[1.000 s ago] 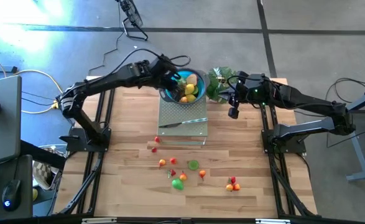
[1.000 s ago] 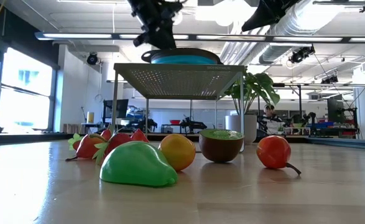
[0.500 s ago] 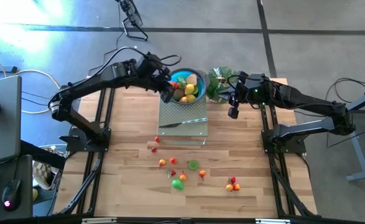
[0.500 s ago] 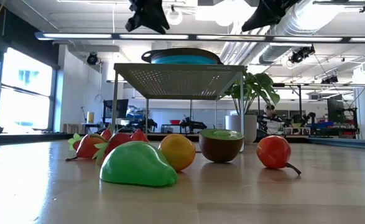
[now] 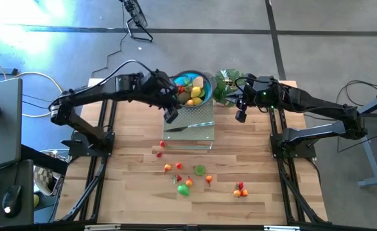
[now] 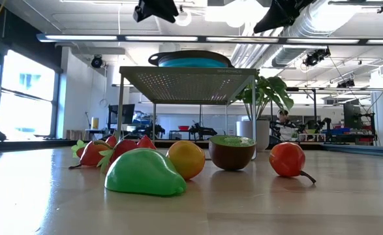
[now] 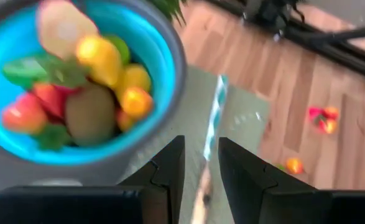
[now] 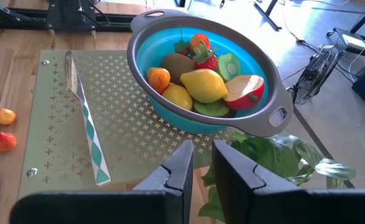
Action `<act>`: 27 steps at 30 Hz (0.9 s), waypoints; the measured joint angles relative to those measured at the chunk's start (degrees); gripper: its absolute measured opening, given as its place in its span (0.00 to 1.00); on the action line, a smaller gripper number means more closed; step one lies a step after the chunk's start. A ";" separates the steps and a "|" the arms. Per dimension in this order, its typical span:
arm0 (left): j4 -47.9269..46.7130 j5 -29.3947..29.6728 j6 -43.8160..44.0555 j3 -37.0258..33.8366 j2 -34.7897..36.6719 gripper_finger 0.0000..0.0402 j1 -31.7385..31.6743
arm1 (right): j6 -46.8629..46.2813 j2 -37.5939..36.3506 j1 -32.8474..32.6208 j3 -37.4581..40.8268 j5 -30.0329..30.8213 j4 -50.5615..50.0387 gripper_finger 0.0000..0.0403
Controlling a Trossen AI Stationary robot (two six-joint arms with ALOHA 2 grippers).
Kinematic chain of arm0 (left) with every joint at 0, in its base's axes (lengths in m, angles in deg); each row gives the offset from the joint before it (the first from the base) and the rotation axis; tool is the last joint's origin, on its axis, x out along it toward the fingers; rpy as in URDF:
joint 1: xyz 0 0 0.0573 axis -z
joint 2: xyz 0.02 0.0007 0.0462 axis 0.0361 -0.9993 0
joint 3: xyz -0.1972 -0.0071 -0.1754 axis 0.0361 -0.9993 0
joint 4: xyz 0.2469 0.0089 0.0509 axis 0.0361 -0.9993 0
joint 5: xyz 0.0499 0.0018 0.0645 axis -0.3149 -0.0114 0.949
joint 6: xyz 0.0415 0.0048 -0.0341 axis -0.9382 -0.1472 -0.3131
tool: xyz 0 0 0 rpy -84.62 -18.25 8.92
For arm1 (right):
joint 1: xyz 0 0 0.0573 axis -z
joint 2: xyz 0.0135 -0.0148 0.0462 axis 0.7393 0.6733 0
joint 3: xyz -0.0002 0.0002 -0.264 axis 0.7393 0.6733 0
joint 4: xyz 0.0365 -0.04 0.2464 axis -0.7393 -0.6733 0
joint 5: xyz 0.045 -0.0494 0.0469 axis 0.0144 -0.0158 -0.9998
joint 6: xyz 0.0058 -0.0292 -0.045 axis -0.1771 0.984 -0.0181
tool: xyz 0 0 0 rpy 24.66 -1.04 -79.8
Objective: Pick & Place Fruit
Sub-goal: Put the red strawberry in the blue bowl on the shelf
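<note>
Left wrist shot is all smeared, so the fruit heaped in the blue bowl with the grey rim (image 7: 170, 74) is just colour blobs. From the low camera only the bowl's rim peeks over the perforated metal rack (image 6: 190, 81), contents hidden, and both arms are chopped off up top.

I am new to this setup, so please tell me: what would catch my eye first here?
A round blue bowl with a grey rim, heaped with small toy fruits, stands on a perforated metal stand at the table's far side. More loose fruits dot the bare wood nearer the front, and the left gripper hovers beside the bowl.
</note>
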State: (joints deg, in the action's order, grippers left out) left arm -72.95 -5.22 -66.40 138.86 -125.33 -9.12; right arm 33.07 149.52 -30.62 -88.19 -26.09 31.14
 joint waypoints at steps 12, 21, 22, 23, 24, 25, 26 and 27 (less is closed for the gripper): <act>-8.48 7.42 4.11 -0.07 1.59 0.22 10.75 | -0.44 0.00 0.00 0.00 0.00 0.17 0.13; -5.80 17.78 9.06 -4.67 4.92 0.10 17.98 | -0.43 0.00 -0.01 0.02 0.00 0.48 0.13; -5.99 18.64 10.28 -5.86 5.15 0.09 18.92 | -0.44 0.00 -0.01 0.02 0.00 0.51 0.13; -4.85 19.21 11.56 -7.14 5.26 0.08 19.76 | -0.42 0.00 -0.01 0.02 0.00 0.53 0.13; -3.40 19.44 12.87 -8.24 5.43 0.07 20.39 | -0.42 0.00 0.00 0.01 0.00 0.56 0.13; -3.23 19.45 14.31 -9.34 5.65 0.06 21.01 | -0.42 0.00 0.01 0.02 0.00 0.70 0.13; -3.90 19.42 15.78 -10.27 5.77 0.05 21.79 | -0.42 0.00 0.01 0.01 0.00 0.95 0.13; -3.47 19.45 17.19 -11.01 5.88 0.05 22.63 | -0.42 0.00 0.01 0.02 0.00 1.07 0.13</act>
State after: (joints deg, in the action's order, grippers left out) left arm -76.42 14.23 -49.21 127.86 -119.46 13.52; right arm 32.66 149.52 -30.62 -88.17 -26.09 32.20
